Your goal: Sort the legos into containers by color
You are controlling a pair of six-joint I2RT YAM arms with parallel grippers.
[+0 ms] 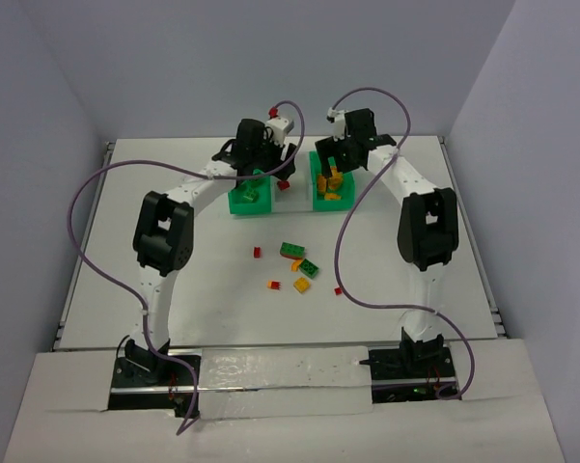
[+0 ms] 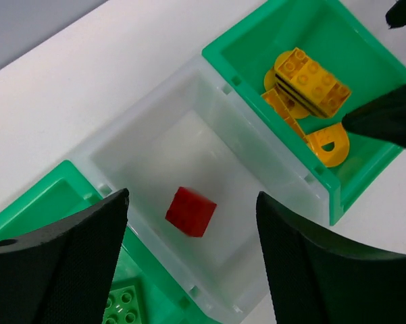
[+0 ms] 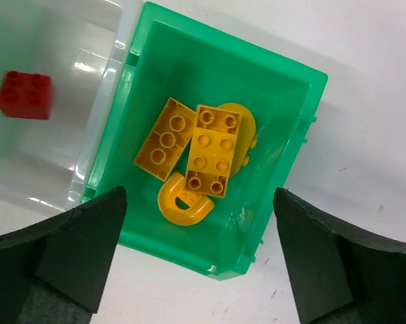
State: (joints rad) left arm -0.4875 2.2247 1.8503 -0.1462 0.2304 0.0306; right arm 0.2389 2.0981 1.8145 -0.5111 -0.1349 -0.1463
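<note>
Three joined bins point(image 1: 239, 204) stand on the table point(image 1: 222, 309). My left gripper point(image 2: 190, 199) hangs spread wide and empty over the white bin point(image 2: 142, 145), my right gripper point(image 3: 199, 196) likewise over a green bin point(image 3: 284, 108). One red brick point(image 2: 190, 211) lies in the white, yellow bricks point(image 3: 209, 148) in the green; loose legos point(image 1: 291, 251) lie nearer.

Three small open rectangular plastic bins, joined in a row, stand near the far edge of the white table point(image 1: 212, 309). The bright green left bin point(image 1: 239, 204) holds a green studded brick point(image 2: 125, 305), the clear white middle bin point(image 2: 148, 115) holds one red square brick point(image 3: 25, 95), and the bright green right bin point(image 3: 277, 135) holds two orange-yellow studded bricks point(image 3: 213, 150) lying partly on an orange-yellow half-disc piece point(image 3: 182, 202). Near the middle of the table lie loose two green bricks point(image 1: 291, 250), touching at their corners, two orange pieces point(image 1: 301, 285) and a few tiny red bits point(image 1: 257, 253).
</note>
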